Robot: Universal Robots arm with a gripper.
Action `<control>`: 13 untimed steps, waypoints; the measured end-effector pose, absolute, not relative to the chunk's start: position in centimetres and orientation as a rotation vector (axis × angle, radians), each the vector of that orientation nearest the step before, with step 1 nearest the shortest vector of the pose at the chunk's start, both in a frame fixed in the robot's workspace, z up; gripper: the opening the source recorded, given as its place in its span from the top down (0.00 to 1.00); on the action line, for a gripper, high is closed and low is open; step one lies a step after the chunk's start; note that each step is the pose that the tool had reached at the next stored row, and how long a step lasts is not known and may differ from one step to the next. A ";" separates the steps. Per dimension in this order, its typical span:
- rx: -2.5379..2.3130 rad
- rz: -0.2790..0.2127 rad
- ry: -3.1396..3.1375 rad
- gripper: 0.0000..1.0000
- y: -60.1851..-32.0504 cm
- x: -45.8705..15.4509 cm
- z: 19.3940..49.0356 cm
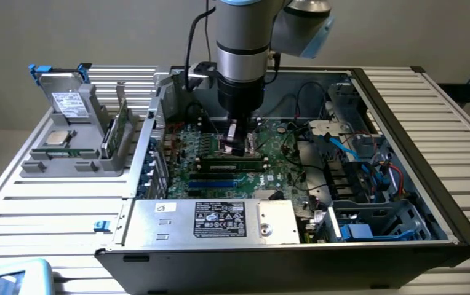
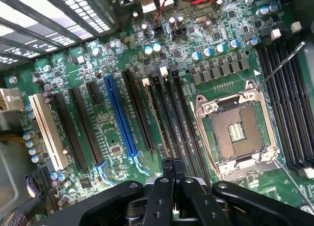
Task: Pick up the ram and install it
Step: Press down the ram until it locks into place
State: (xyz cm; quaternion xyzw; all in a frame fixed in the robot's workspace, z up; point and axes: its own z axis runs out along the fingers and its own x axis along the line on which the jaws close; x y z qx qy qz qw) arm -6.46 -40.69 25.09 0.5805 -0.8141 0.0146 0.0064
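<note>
**Exterior view, its left to its right.** A grey holder (image 1: pixel 71 165) on the slatted table (image 1: pixel 46 212) carries a boxy drive (image 1: pixel 69 104), a square processor (image 1: pixel 57 137) and an upright green board (image 1: pixel 112 136). In the open computer case (image 1: pixel 432 203), the ram (image 1: pixel 233 164) lies lengthwise along a memory slot on the motherboard (image 1: pixel 210 181) and looks at least partly seated. The gripper (image 1: pixel 235 146) stands directly over the stick, close above or touching its top edge; which of the two cannot be told. Its jaws are pressed together and grasp nothing. Blue and red cables (image 1: pixel 382 175) fill the bay at the right.

**Wrist view.** The closed fingertips (image 2: pixel 172 168) point down at the row of long black slots (image 2: pixel 167 113) beside the empty processor socket (image 2: pixel 235 130).

**Technique.** This appears to be the seating stage. The push should fall straight down on the stick's upper edge, never sideways. The stick should stay parallel to its slot, and the end latches should be checked for closure.
</note>
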 end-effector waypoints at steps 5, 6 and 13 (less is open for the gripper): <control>1.720 0.045 -2.612 0.89 -40.7 -6.5 25.1; 1.700 0.045 -2.625 0.89 -40.7 -6.5 25.1; 1.554 0.044 -2.712 0.89 -40.7 -6.5 25.1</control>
